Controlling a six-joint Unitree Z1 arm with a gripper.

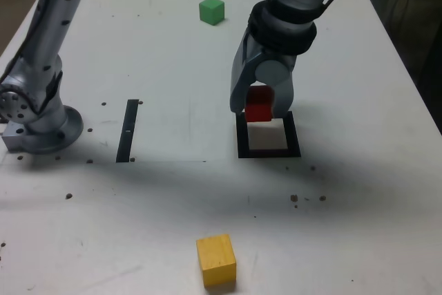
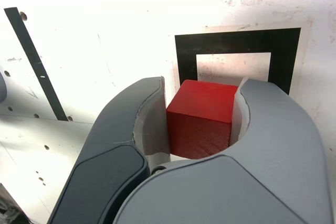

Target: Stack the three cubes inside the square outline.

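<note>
Exterior view: first cube arriving, nothing stacked yet.
Claw (image 1: 261, 107) is clamped on the red cube (image 2: 201, 117), held just over the square outline (image 1: 268, 150); green cube (image 1: 212, 10) waits near the tabletop's far edge, yellow cube (image 1: 216, 260) at the near edge.

Your exterior view looks down from high above the near edge of the bench (image 1: 359, 191), facing its far edge and taking in most of the top. Your wrist view sits close behind the end effector (image 2: 202, 116), looking steeply down. Both share the square outline (image 1: 268, 150) (image 2: 236, 40) and black strip (image 1: 128, 131) (image 2: 37, 64).
</note>
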